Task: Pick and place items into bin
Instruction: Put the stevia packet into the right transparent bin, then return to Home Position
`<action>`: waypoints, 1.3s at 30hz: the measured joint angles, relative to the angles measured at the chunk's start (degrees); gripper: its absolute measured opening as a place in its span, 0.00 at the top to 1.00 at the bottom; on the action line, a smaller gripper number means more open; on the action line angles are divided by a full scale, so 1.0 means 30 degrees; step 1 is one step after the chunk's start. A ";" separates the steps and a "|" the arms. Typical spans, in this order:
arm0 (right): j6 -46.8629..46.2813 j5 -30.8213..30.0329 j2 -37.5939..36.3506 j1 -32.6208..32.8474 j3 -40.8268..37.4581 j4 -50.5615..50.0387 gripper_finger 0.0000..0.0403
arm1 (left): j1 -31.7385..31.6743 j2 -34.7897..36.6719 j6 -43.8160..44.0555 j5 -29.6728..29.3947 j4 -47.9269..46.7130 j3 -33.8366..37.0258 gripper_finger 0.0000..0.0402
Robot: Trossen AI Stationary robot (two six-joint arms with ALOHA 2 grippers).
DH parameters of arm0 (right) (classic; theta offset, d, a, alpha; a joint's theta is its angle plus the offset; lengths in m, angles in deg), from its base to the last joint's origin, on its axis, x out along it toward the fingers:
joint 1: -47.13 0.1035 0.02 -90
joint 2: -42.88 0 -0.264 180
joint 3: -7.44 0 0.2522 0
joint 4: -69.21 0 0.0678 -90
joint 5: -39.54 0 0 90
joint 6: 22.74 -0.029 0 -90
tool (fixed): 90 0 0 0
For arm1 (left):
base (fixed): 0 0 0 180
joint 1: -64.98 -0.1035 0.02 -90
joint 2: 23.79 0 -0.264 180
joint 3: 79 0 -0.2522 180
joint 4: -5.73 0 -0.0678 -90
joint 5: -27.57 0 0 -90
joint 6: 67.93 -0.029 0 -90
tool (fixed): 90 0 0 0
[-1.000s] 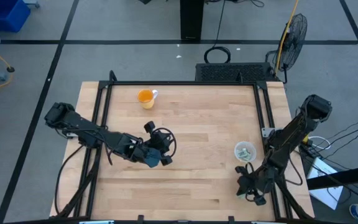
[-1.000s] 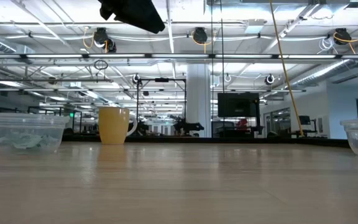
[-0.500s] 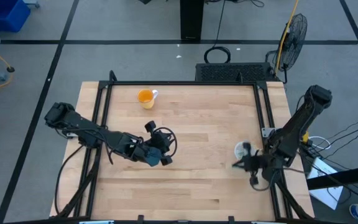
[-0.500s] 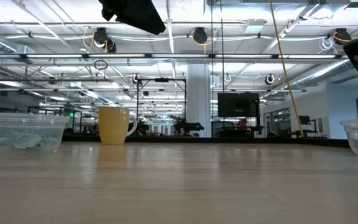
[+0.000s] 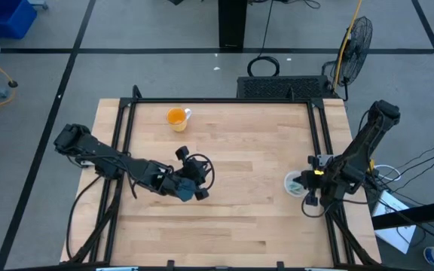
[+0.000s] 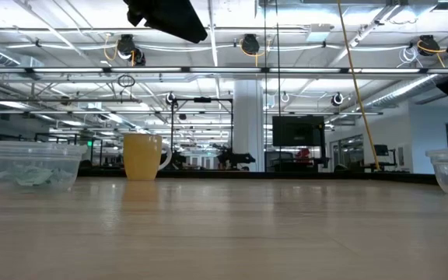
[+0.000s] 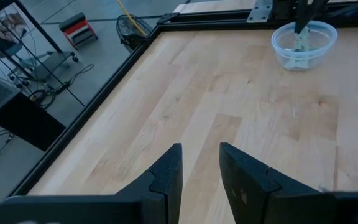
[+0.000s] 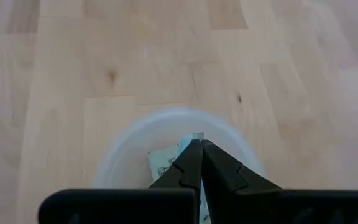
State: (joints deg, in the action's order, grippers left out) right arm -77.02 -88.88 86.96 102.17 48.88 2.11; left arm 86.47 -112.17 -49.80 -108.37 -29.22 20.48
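Clear round plastic cup point(image 8: 178, 163) near table's right edge holds green-and-white wrapped packets point(image 8: 166, 163). Right gripper point(image 8: 200, 148) above it, fingers pressed together: spread before descending, pinch one packet. Left gripper point(image 7: 199, 163) mid-table, slightly parted.

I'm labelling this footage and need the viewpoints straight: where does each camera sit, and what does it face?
High: overhead, straight down; both arms, orange mug.
Low: table height, level across the table into the room; arm parts up top.
Left wrist: past the left gripper, open, toward the far clear cup.
Right wrist: down past the right gripper, shut over that cup's packets.
Both wrist views share that cup.
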 joint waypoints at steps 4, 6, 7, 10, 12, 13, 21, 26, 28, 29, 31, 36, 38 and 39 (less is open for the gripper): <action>-0.0528 0.0423 0.0074 0.0000 0.0000 0.0661 0.99 | 0.0000 0.0000 0.0015 0.0000 0.0057 0.0000 0.72; -0.0702 0.0772 0.0172 0.0000 0.0000 0.0962 0.96 | 0.0000 0.0000 0.0029 0.0000 0.0255 0.0000 0.72; -0.0755 0.0990 0.0243 0.0000 0.0000 0.0993 0.94 | 0.0000 0.0000 0.0038 -0.0004 0.0328 0.0000 0.72; -0.0745 0.1389 0.0543 0.0000 -0.0005 0.1074 0.89 | 0.0000 0.0000 0.0049 0.0000 0.0554 0.0000 0.72; -0.0719 0.1234 0.0612 0.0000 -0.0109 0.1293 0.84 | 0.0000 0.0000 0.0043 -0.0004 0.0597 0.0000 0.72; -0.0689 0.1117 0.0647 0.0000 -0.0109 0.1337 0.83 | 0.0000 0.0000 -0.0029 0.0000 0.0590 0.0000 0.72; 0.4540 -0.1157 0.0009 -0.0181 0.2295 0.1217 0.78 | 0.0095 0.0116 -0.0596 0.0736 0.0323 0.0000 0.72; 0.9798 -0.1247 -0.0844 -0.0366 0.5206 0.1384 0.80 | 0.0256 0.2693 0.0728 0.0446 -0.1776 -0.0043 0.72; 1.1185 -0.1243 -0.1287 -0.0364 0.5673 0.2410 0.80 | 0.0350 0.4041 0.1702 0.0649 -0.3751 0.0006 0.72; 1.1837 -0.1219 -0.1511 -0.0357 0.5780 0.3059 0.80 | 0.0364 0.4716 0.2159 0.0783 -0.4382 0.0007 0.72; 1.2432 -0.1194 -0.1911 -0.0358 0.5708 0.4092 0.81 | 0.0393 0.6148 0.3201 0.0794 -0.6125 0.0000 0.72; 1.3431 -0.1187 -0.3189 -0.0364 0.5790 0.4677 0.80 | 0.0401 0.9052 0.4526 0.0614 -0.9294 0.0007 0.72; 1.3002 -0.1173 -0.4354 -0.0364 0.6140 0.4455 0.80 | 0.0401 1.0317 0.4792 0.0304 -1.0006 0.0004 0.72; 1.2836 -0.1165 -0.5075 -0.0364 0.6257 0.4402 0.81 | 0.0401 1.0980 0.5042 0.0288 -1.0515 0.0004 0.72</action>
State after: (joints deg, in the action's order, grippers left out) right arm -38.51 -92.37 71.74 101.08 67.65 15.32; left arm 87.67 -79.23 -34.67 -107.50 -60.77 20.49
